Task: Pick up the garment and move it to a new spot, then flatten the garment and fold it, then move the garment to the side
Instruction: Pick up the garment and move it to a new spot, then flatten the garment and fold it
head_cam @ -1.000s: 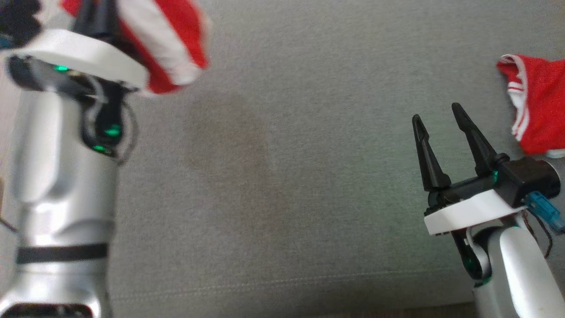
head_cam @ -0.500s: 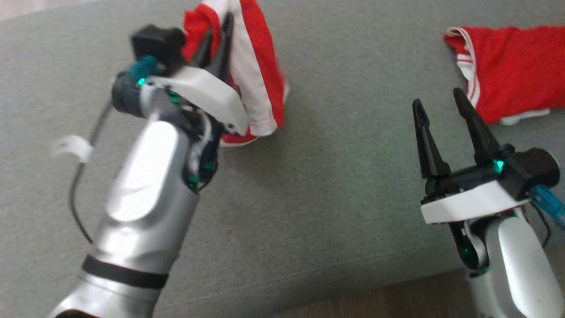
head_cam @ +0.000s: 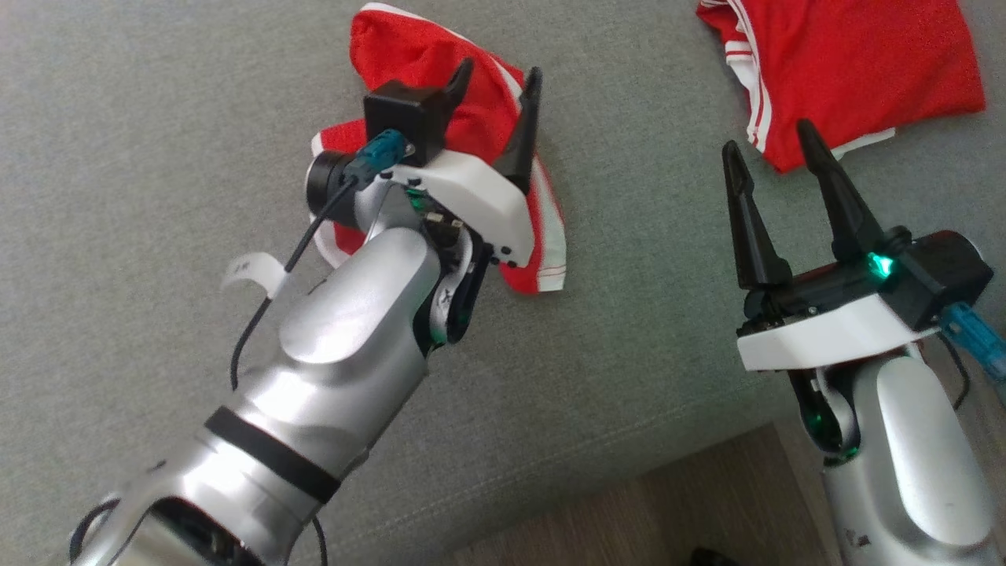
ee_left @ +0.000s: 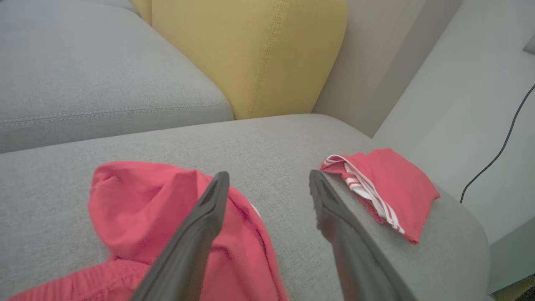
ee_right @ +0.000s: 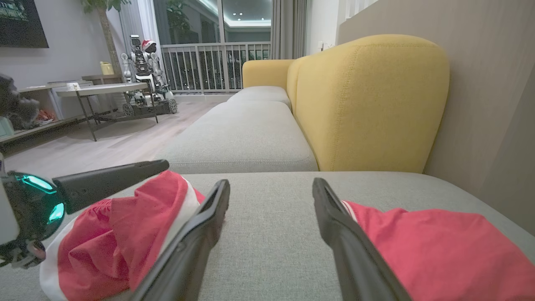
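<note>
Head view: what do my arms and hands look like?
Silver forearms, white wrist plates, black camera blocks with blue plugs; left hand and right hand each have two long tapered black fingers. The left forearm has a black band, black cable and white tag.

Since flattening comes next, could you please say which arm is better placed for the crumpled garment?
Probably left: the left pincer hangs open over the crumpled garment, while the right pincer sits apart, nearer the folded garment.
</note>
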Robot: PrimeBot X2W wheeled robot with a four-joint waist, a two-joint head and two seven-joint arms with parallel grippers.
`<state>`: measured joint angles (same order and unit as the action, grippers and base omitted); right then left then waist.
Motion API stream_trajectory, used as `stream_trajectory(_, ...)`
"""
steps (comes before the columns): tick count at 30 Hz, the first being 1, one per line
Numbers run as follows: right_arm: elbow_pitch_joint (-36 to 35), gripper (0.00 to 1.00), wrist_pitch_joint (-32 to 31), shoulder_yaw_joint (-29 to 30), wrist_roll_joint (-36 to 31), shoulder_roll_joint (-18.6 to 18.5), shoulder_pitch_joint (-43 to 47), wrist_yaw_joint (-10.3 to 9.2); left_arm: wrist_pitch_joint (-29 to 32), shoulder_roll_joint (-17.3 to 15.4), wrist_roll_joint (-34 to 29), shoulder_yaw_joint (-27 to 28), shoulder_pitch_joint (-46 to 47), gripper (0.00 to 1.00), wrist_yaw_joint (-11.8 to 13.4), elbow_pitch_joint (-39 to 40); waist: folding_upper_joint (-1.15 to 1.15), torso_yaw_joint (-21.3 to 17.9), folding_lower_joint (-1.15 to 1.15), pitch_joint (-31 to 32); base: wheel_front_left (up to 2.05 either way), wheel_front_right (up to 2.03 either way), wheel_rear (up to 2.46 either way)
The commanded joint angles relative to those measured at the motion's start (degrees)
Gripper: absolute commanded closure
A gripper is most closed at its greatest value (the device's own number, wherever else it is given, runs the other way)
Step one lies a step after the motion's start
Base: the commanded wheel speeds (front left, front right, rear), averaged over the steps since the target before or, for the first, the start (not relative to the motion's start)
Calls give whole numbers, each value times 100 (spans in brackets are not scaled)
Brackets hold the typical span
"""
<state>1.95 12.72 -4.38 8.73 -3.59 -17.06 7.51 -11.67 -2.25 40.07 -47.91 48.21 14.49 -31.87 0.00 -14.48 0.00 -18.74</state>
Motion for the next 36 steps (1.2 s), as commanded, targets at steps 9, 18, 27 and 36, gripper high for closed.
stream_trajectory(9, -117, 0, 79, -52, -55, 67, 73, -2, -328, -139, -44, 293, 446, 0, 263, 125, 0, 609, 0, 381, 0, 0, 0)
stream_trajectory(18, -108, 0, -77, -223, -241, -65, 495, -2, -331, -881, -1042, 1487, -1547, 0, 225, 1583, 0, 1325, 0, 785, 0, 0, 0)
stream_trajectory(27, -1, 0, -192, -13, -195, -88, 884, -2, -332, -635, -1614, 2410, -3345, 0, 57, 2647, 0, 1816, 0, 1017, 0, 0, 0)
stream_trajectory(36, 85, 0, -425, -270, -110, -32, 843, -2, -332, -153, -2234, 2821, -3829, 0, -516, 2835, 0, 2288, 0, 892, 0, 0, 0)
